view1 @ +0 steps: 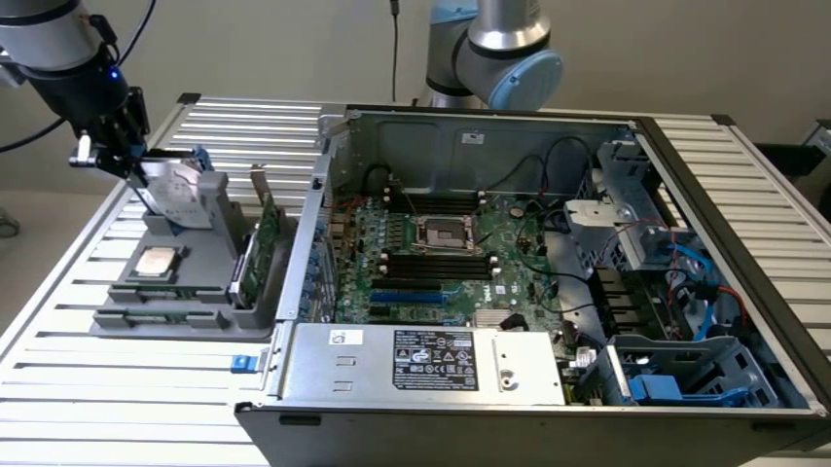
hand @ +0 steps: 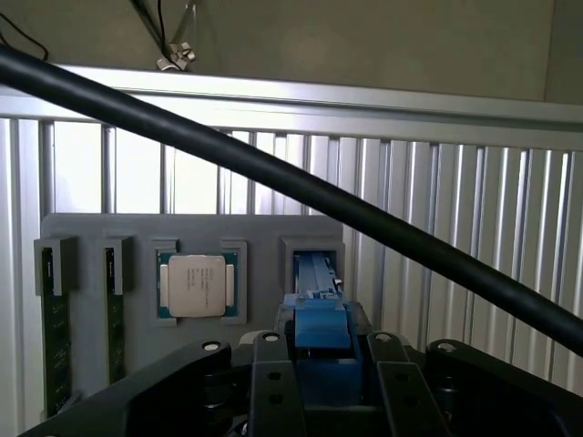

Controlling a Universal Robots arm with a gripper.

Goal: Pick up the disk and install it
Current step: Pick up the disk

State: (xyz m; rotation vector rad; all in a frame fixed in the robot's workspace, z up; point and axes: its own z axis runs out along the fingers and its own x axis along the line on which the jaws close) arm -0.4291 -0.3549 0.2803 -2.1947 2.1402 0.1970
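Note:
The disk (view1: 178, 191), a silver drive in a blue carrier frame, stands tilted in the back slot of the grey holder (view1: 169, 292) at the exterior view's left. My gripper (view1: 126, 154) reaches down onto its upper edge from the left. In the wrist view the carrier's blue end (hand: 319, 320) sits between the black fingers (hand: 271, 369), which are shut against it, with the slot (hand: 312, 259) just beyond. The open computer case (view1: 520, 243) lies to the exterior view's right of the holder.
In the holder, a square silver processor chip (view1: 156, 261) lies flat and a green circuit card (view1: 267, 243) stands on edge. Blue drive bays (view1: 675, 375) sit in the case's near right corner. A black cable (hand: 273, 173) crosses the wrist view.

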